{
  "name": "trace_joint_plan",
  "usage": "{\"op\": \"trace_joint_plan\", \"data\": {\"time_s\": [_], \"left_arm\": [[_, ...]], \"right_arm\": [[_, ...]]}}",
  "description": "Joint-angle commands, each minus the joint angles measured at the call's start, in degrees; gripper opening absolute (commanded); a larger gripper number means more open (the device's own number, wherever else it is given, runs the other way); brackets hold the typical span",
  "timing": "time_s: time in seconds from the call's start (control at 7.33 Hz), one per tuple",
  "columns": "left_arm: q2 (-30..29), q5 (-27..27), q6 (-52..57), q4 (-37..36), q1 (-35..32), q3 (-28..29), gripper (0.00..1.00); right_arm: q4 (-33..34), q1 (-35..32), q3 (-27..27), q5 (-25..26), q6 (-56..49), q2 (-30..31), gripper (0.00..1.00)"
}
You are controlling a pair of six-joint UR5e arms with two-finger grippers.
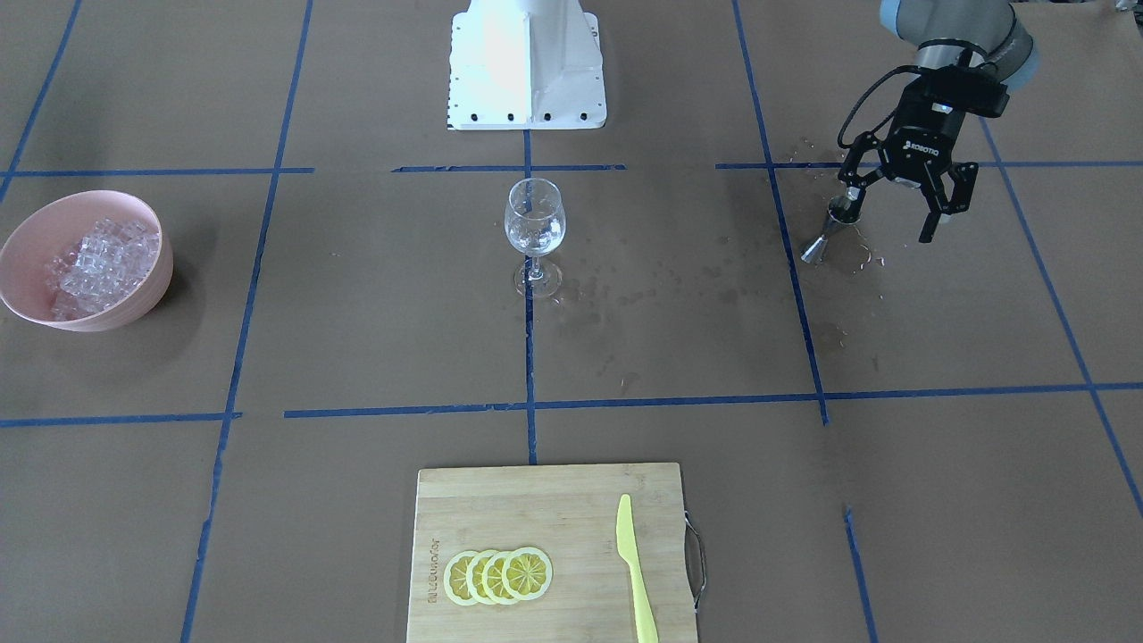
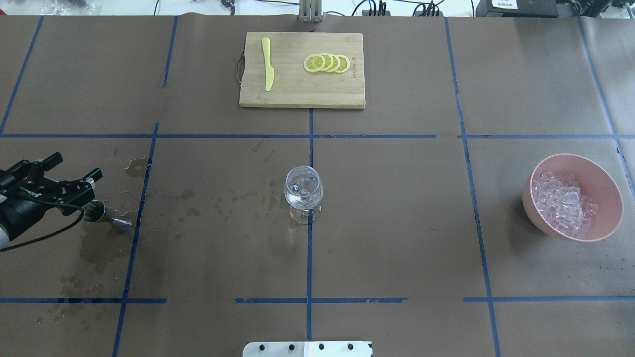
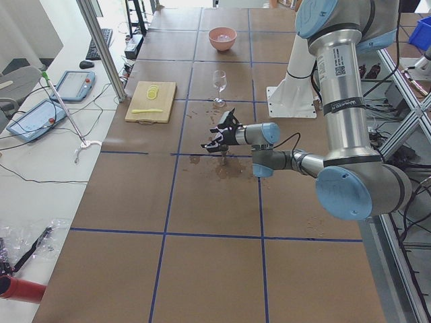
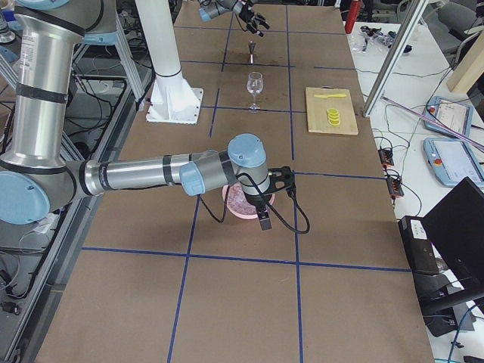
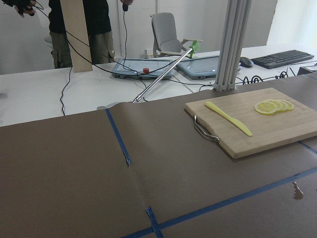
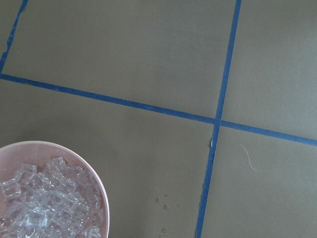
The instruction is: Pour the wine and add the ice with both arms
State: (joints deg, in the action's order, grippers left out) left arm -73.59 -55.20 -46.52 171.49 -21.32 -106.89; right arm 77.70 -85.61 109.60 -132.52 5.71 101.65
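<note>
On the near stretch of the desk, at right, the right arm hangs to the right of a pink bowl heaped with ice. Its jaws stand wide open. A wine glass stands at centre. At left, the left arm has its jaws spread wide and empty, just beside a steel jigger. Farthest lies a cutting board with lemon slices and a yellow knife.

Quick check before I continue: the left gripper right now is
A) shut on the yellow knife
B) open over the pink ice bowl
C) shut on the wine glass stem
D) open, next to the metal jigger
D: the left gripper has its fingers spread wide beside the metal jigger, off to the side of the wine glass.
</note>
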Motion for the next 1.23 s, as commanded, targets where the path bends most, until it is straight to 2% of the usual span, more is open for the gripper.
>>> {"op": "trace_joint_plan", "data": {"time_s": [0.0,0.27,0.68,1.09], "left_arm": [[0.55,11.03,-2.25,0.42,8.64,0.89,1.00],[0.47,16.85,-6.03,0.42,13.31,4.04,1.00],[-0.14,20.73,-8.24,0.42,16.66,5.55,1.00],[-3.20,23.11,-9.54,0.59,17.90,10.36,1.00]], "right_arm": [[0.00,0.00,0.00,0.06,0.00,0.04,1.00],[0.00,0.00,0.00,0.06,0.00,0.13,1.00],[0.00,0.00,0.00,0.06,0.00,0.13,1.00],[0.00,0.00,0.00,0.06,-0.09,0.22,1.00]]}}
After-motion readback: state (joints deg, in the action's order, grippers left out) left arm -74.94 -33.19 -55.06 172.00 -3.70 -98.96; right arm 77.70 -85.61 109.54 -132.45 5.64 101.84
